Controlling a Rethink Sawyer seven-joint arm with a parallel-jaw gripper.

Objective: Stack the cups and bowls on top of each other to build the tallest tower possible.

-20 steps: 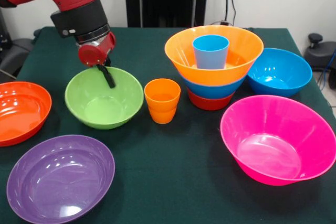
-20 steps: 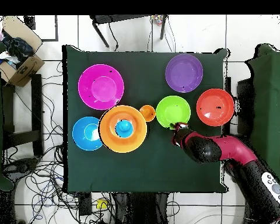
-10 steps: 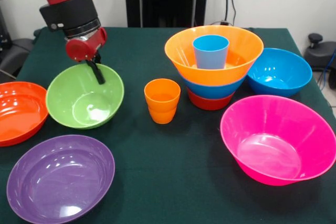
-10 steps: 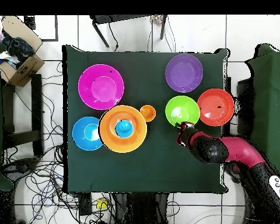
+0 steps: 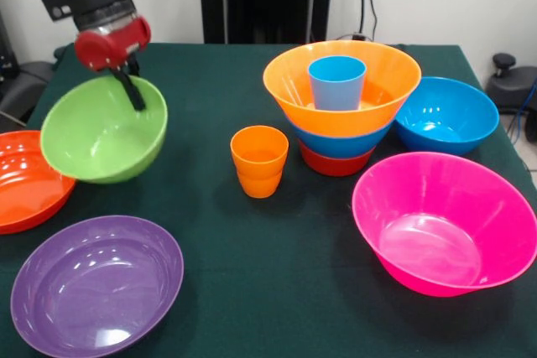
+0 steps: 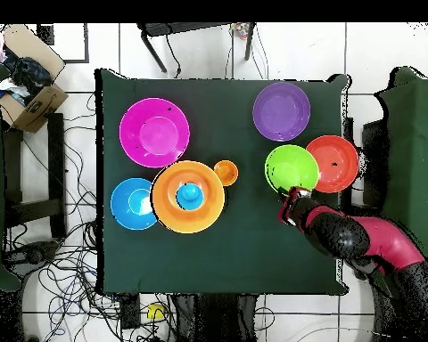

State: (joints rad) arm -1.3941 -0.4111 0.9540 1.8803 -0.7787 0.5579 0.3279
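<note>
My gripper [image 5: 130,90] is shut on the far rim of the lime green bowl [image 5: 101,136], which hangs tilted above the table at the left, partly over the red-orange bowl [image 5: 25,178]. The overhead view shows the gripper [image 6: 295,190] at the green bowl [image 6: 292,168], whose edge overlaps the red-orange bowl [image 6: 335,163]. The tower [image 5: 340,115] is an orange bowl on a blue one on a red one, with a light blue cup [image 5: 336,81] inside. One orange cup stands at the centre.
A blue bowl [image 5: 445,115] sits right of the tower, a large pink bowl [image 5: 445,224] at the front right and a purple bowl [image 5: 96,282] at the front left. Off the table, a cardboard box [image 6: 26,93] and floor cables lie around.
The gripper has lifted the green bowl off the table and carried it left, away from the orange cup. The bowl now tilts over the red-orange bowl's edge.
</note>
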